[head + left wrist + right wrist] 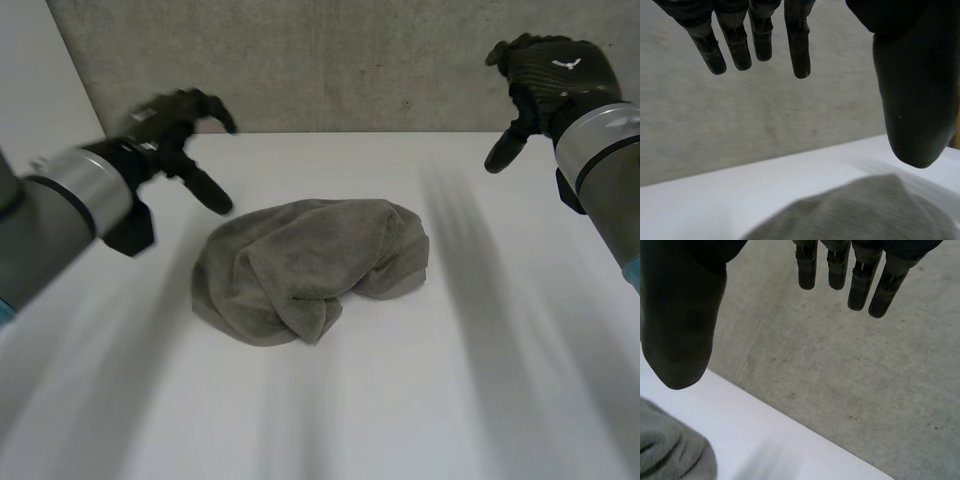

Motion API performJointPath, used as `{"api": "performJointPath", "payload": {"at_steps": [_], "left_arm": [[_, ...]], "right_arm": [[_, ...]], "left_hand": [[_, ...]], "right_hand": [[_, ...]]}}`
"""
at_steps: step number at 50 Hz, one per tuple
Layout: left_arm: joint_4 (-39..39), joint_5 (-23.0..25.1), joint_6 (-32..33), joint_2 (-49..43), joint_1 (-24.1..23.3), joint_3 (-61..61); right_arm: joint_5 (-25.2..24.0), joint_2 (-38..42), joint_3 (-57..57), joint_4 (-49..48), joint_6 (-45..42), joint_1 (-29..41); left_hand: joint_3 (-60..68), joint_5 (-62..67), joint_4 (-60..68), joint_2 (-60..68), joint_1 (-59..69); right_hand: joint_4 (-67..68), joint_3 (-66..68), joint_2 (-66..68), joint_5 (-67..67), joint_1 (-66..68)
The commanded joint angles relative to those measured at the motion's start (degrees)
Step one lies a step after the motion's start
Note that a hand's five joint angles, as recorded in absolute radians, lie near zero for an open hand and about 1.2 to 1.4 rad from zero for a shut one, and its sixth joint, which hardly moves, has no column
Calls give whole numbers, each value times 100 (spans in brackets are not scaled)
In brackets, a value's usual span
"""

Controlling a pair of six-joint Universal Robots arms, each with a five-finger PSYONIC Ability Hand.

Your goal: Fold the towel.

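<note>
So the towel (310, 268) sits in a crumpled heap around the middle of the white table (470, 400). Nothing's folded yet, and I can't pick out a clean corner on top. The left hand (175, 125) hovers above the table just off the heap's far left side. The right hand (545, 75) hangs higher, well apart from it on the far right, and both are empty. Imo the step here is flattening before any folding: pinch the outer edges low on opposite sides and pull apart so the lump spreads, don't grab the middle bulge. The head view gives the heap's whole outline and the gap to each hand. The wrist views add the left hand's fingers (799, 45) straight and spread away from the thumb (912, 100) with nothing between. Same goes for the right hand's fingers (860, 285), plus there's a rounded fold of towel edge below that hand's thumb.
</note>
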Motion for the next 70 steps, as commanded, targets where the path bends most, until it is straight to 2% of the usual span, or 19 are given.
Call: {"api": "performJointPath", "payload": {"at_steps": [1,10,16,21,23,28,33,36,40,41,42,43,44,47,50,55,61,66,70], "left_arm": [[443,283,17,-691,-500,-298],[708,186,483,-1695,-888,-351],[1042,-385,790,-2336,-985,-333],[1279,-912,799,-2459,-1020,-316],[1384,-1183,808,-2398,-1011,-298],[1402,-1500,826,-2153,-950,-298],[1350,-1536,826,-1915,-879,-394],[1349,-1510,826,-1703,-818,-562],[1367,-1501,826,-1441,-800,-693],[1376,-1492,826,-1361,-783,-702],[1393,-1501,834,-1282,-748,-685],[1393,-1501,834,-1282,-747,-685],[1420,-1492,843,-1203,-652,-650],[1455,-1475,861,-1132,-388,-362],[1472,-1466,913,-1159,-264,-87],[1490,-1431,1527,-1483,-10,1886],[1727,-1202,1661,-1475,158,2963],[2272,-798,1661,-1317,290,3103],[2369,-237,1661,-1211,307,2351]], "right_arm": [[-272,398,-19,52,-891,49],[-298,803,-55,88,-1007,93],[-333,1031,33,79,-963,189],[-360,1225,86,-9,-919,366],[-368,1410,86,-176,-875,515],[-473,2207,-19,-1316,-401,919],[-483,2807,-389,-1503,-347,1034],[-430,3693,-1265,-1433,-269,1270],[-439,4091,-1795,-1134,-101,1288],[-473,4334,-2143,-821,90,1297],[-474,4337,-2146,-818,92,1297],[-491,4572,-2616,-348,353,1306],[-500,4713,-3039,31,495,1306],[-509,4863,-4057,595,567,1306],[-500,4882,-5269,782,514,1289],[-535,4357,-6469,92,137,1175],[-754,3144,-5551,-1729,21,1104],[-1447,2738,-4628,-2013,-57,1042],[-2038,2640,-4001,-1881,-119,1042]], "left_hand": [[-290,-171,-310,-272,-364],[-206,-86,-226,-188,-280],[147,267,128,166,73],[2031,2151,2011,2049,1957],[3973,4093,3953,3991,3899],[5140,5259,5120,5158,5065],[5446,5566,5426,5464,5372],[5463,5582,5443,5481,5389],[5563,5683,5543,5581,5489],[5913,6033,5894,5932,5839],[6317,6436,6297,6335,6242],[6321,6440,6301,6339,6246],[6485,6605,6465,6503,6411],[6487,6606,6467,6505,6412],[6487,6606,6467,6505,6412],[6487,6606,6467,6505,6412],[6487,6606,6467,6505,6412],[6487,6606,6467,6505,6412],[6487,6606,6467,6505,6412]], "right_hand": [[-484,-401,-417,-338,-311],[-484,-401,-417,-338,-311],[-484,-401,-417,-338,-311],[-484,-401,-417,-338,-311],[-484,-401,-417,-338,-311],[-484,-401,-417,-338,-311],[-257,-174,-190,-111,-84],[865,949,932,1011,1039],[1846,1929,1912,1991,2019],[3278,3361,3345,3424,3451],[3292,3375,3359,3438,3466],[5607,5690,5674,5753,5780],[6507,6590,6574,6653,6680],[6516,6599,6583,6662,6689],[6516,6599,6583,6662,6689],[6516,6599,6583,6662,6689],[6516,6599,6583,6662,6689],[6516,6599,6583,6662,6689],[6516,6599,6583,6662,6689]]}}
